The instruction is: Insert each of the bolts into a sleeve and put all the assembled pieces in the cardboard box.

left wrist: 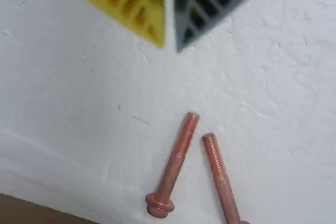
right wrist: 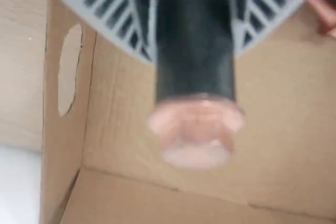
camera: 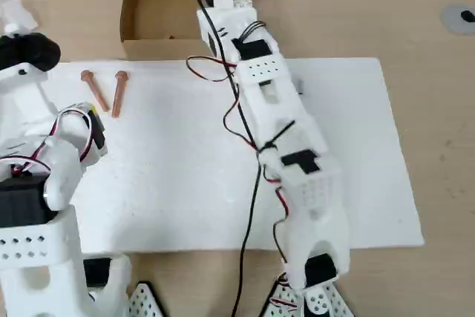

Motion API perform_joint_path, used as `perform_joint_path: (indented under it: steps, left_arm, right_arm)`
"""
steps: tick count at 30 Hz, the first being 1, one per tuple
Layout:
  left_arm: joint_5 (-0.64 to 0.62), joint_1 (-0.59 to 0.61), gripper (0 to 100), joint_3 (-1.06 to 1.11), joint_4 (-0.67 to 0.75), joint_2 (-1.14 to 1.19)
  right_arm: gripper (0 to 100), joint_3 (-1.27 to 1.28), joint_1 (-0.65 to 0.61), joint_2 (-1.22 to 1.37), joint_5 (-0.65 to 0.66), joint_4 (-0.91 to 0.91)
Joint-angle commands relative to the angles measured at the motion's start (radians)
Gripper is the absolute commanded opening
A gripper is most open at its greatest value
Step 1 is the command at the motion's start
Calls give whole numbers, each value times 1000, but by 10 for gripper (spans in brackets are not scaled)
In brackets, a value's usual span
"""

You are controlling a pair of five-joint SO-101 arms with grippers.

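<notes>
Two copper bolts (camera: 95, 88) (camera: 119, 93) lie side by side on the white foam sheet (camera: 185, 176), near its far left corner. In the left wrist view the same bolts (left wrist: 173, 163) (left wrist: 220, 174) lie a short way off from my left gripper (left wrist: 169, 45). Its yellow and grey fingers are shut with nothing between them. My right gripper (right wrist: 194, 51) is shut on a black sleeve (right wrist: 194, 45) with a copper bolt head (right wrist: 195, 124) showing at its end. It hangs over the inside of the cardboard box (right wrist: 68, 129). The right arm (camera: 274, 109) stretches across the sheet to the box (camera: 132, 12).
A copper piece (right wrist: 323, 9) lies in the box, beyond the held sleeve. A grey disc (camera: 460, 16) sits on the wooden table at the far right. Red and black cables (camera: 245, 206) trail along the right arm over the sheet.
</notes>
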State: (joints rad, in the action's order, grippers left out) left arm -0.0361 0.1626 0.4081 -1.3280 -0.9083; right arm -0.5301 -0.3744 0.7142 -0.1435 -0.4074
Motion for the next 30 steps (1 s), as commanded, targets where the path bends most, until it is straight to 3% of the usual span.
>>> perform_joint_path:
  steps: [1, 17, 30]
  left_arm:
    - [9, 15, 9, 2, -2, 2]
    - [9, 15, 9, 44, -3, 2]
    - [9, 17, 9, 49, -3, 2]
  right_arm:
    - [9, -193, 30, 50, -6, -2]
    - [12, -690, 38, 429, -3, -178]
    - [48, -762, 47, 489, 107, -304]
